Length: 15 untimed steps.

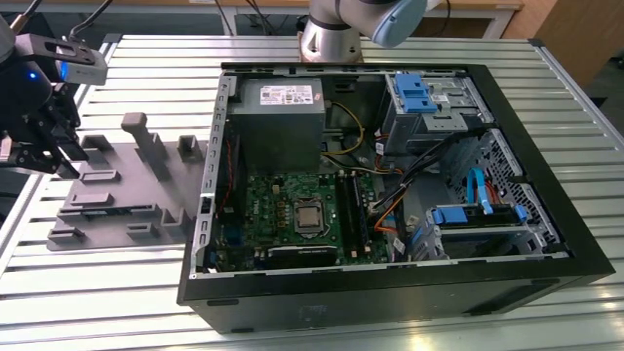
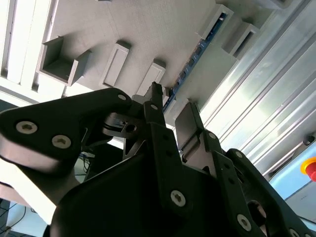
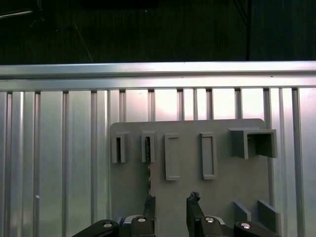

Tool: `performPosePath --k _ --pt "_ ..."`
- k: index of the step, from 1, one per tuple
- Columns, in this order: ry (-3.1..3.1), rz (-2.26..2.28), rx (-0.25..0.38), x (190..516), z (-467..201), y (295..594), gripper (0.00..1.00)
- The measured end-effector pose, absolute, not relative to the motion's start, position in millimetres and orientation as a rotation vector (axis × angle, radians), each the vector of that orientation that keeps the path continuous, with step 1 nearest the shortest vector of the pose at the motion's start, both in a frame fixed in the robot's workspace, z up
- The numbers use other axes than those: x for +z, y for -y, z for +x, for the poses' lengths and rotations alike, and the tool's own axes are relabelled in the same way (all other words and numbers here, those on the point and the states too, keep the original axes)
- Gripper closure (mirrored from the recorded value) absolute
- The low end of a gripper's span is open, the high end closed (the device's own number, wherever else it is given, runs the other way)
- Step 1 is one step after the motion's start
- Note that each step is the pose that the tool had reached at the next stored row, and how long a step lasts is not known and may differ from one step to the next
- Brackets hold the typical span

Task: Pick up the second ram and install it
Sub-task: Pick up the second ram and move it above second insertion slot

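Note:
The second ram (image 2: pixel 197 49) stands on its edge in a slot of the grey moulded tray (image 2: pixel 148 34), showing as a thin blue-green strip. In the first wrist view the ram (image 3: pixel 148 173) runs from a slot towards my fingers, across the tray (image 3: pixel 232 182). My gripper (image 2: pixel 172 101) is open just above the tray, and the ram's near end lies between the fingers, close to one of them. The same gripper (image 3: pixel 171 202) shows in the first wrist view. In the exterior view my gripper (image 1: pixel 44 164) hangs over the tray (image 1: pixel 127 197) at its left edge.
An open black computer case (image 1: pixel 390 292) lies at the exterior view's right, with the green motherboard (image 1: pixel 283 197), a grey power-supply box (image 1: pixel 278 110) and blue drive brackets (image 1: pixel 414 91) inside. Everything rests on a ribbed metal table (image 1: pixel 117 292). The arm's base (image 1: pixel 332 36) is behind the case.

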State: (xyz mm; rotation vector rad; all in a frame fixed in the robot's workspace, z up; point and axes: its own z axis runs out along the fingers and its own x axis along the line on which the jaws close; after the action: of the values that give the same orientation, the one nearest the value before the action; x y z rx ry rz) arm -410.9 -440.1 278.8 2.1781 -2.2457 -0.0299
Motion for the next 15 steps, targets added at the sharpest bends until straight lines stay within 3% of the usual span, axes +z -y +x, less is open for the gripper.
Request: performPosePath --k 15 --pt "2.245 2.178 -0.030 274.9 -410.9 440.1 0.62"
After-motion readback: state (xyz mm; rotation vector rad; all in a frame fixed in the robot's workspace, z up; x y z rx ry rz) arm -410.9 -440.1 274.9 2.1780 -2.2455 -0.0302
